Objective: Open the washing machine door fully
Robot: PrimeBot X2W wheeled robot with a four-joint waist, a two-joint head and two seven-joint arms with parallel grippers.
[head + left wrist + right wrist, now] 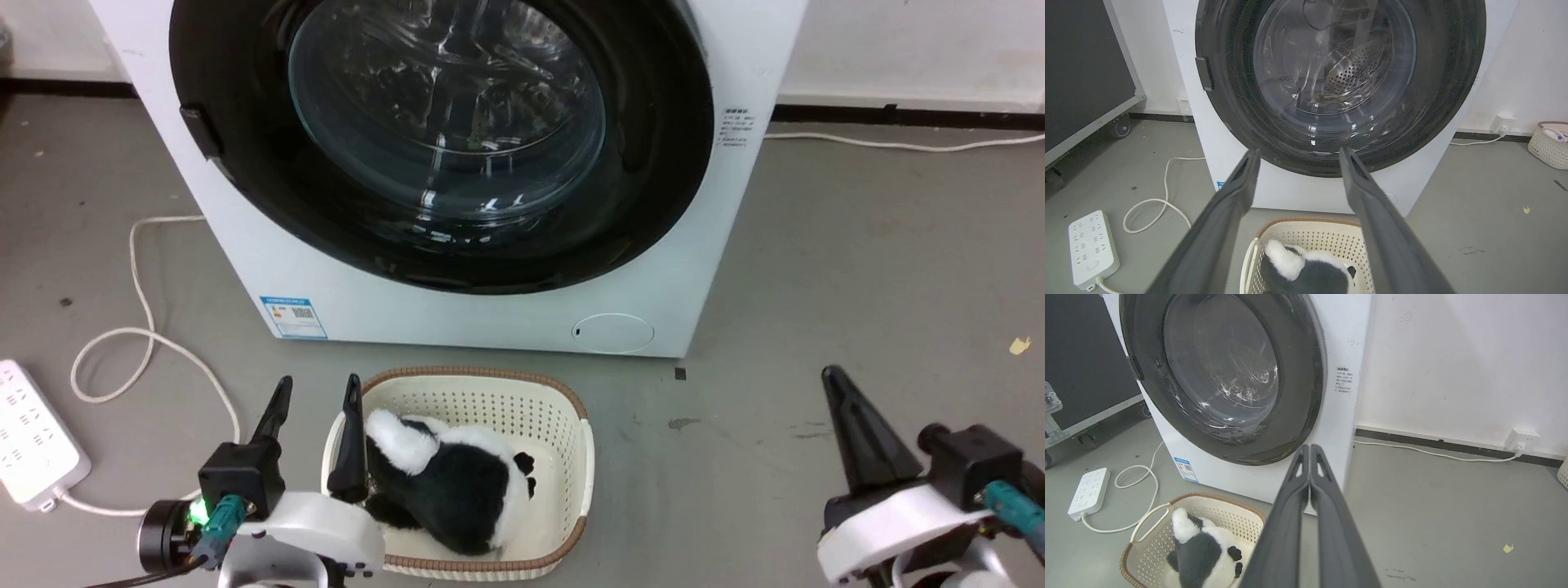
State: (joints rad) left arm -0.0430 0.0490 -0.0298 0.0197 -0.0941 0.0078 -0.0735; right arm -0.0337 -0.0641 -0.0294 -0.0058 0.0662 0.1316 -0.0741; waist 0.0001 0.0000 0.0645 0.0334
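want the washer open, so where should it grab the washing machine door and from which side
Best bet is the small black tab on the left rim of the door. It is the one part that stands out from the smooth round face, so hook fingers behind it, coming in from the left. The left hand is open and sits on that side; the right hand is shut.

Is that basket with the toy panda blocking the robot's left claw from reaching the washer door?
No. The basket sits on the floor below the left gripper; nothing visible stands between that gripper and the closed washing machine door.
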